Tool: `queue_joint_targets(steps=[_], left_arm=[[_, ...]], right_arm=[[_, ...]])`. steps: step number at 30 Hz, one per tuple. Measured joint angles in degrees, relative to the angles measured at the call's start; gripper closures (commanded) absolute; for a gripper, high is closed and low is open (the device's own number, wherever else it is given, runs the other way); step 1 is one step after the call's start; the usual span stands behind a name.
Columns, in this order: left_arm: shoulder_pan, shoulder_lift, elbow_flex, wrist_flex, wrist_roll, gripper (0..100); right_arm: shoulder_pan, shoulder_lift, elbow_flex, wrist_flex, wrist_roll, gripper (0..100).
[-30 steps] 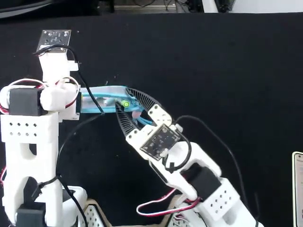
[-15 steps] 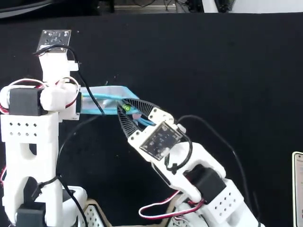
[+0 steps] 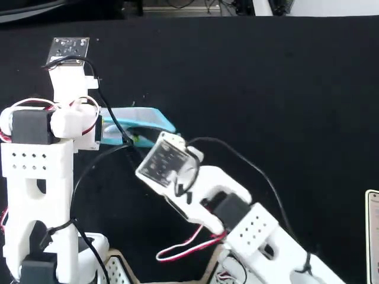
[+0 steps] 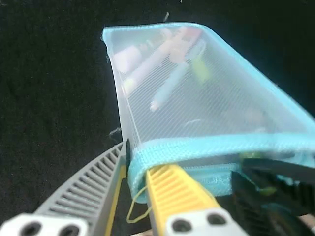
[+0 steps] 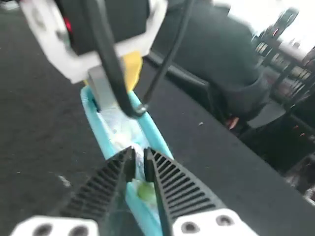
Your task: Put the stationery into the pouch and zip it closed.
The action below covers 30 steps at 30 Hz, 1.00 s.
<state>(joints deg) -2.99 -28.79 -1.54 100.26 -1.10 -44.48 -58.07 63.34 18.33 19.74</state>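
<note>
Right claw [image 5: 139,156] is squeezed nearly shut, just a sliver between the fingers, sitting right over the mouth of the pouch [image 3: 149,116]; can't tell if it's got the zip pull or only fabric in there; left claw [image 4: 139,167] is clamped on the pouch's end; in the high view the pouch sits around 10 o'clock on the table [image 3: 284,89], long axis running roughly 9 to 3, left claw on the 9 o'clock end, free end poking out toward 3; right arm [image 3: 237,219] comes in from 5 o'clock and its claw lands close to the 9 o'clock end, near the left one; stationery [image 4: 165,64] looks to be inside, plus a green bit [image 5: 143,191] just under the right fingers; so my guess is zipping is what's left, and that has to run along the 9-to-3 line; right claw is the free one for that while left anchors; where the slider sits, no clue
</note>
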Motion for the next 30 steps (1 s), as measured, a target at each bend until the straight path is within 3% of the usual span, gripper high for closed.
queue_joint_targets(steps=[6,14,18,30], left_arm=[[0.00,0.00,0.09,0.00,-0.09,97],[0.00,0.00,0.09,0.00,0.00,97],[0.00,0.00,0.09,0.00,0.00,97],[0.00,0.00,0.09,0.00,0.00,97]], right_arm=[[-0.18,2.73,-2.73,3.08,-0.09,88.4],[0.26,-6.15,-13.63,24.18,-3.87,88.1],[3.78,-13.01,-14.68,30.95,-4.04,88.2],[7.82,-17.93,2.81,28.92,-4.48,87.7]])
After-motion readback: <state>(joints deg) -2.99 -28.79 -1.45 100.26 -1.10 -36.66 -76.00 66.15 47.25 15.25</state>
